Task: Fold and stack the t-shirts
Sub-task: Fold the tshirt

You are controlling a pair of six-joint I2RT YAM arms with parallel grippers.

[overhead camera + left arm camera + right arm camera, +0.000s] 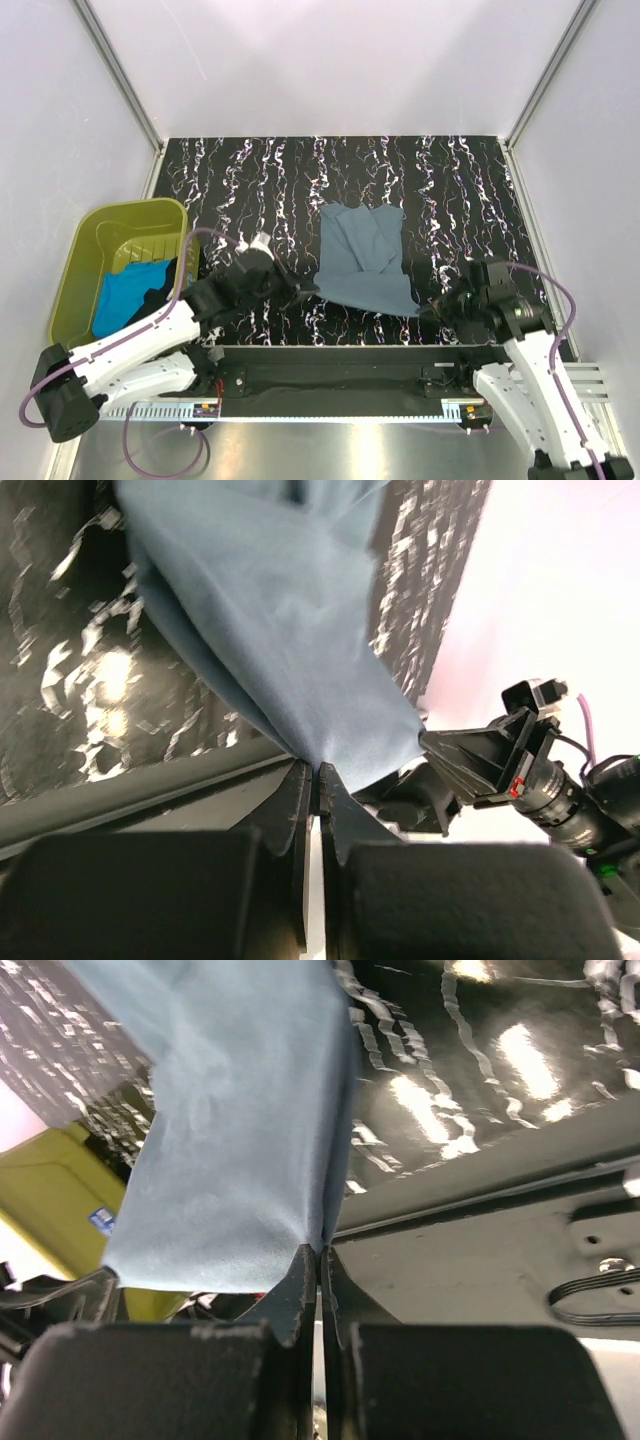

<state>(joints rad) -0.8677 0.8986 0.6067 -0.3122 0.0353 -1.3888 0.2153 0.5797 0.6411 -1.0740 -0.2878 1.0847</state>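
Observation:
The slate grey-blue t-shirt (365, 255) lies stretched across the middle of the black marbled table (250, 180), its near edge lifted. My left gripper (305, 288) is shut on its near left corner; the left wrist view shows the cloth (290, 630) pinched between the fingertips (318, 775). My right gripper (432, 308) is shut on its near right corner; the right wrist view shows the cloth (240, 1150) pinched there (320, 1252). The turquoise t-shirt (128, 292) and the black t-shirt (170, 275) lie in the tub.
The olive-green plastic tub (100, 235) stands at the left edge of the table, beside my left arm. White walls enclose the table on three sides. A metal rail (330, 355) runs along the near edge.

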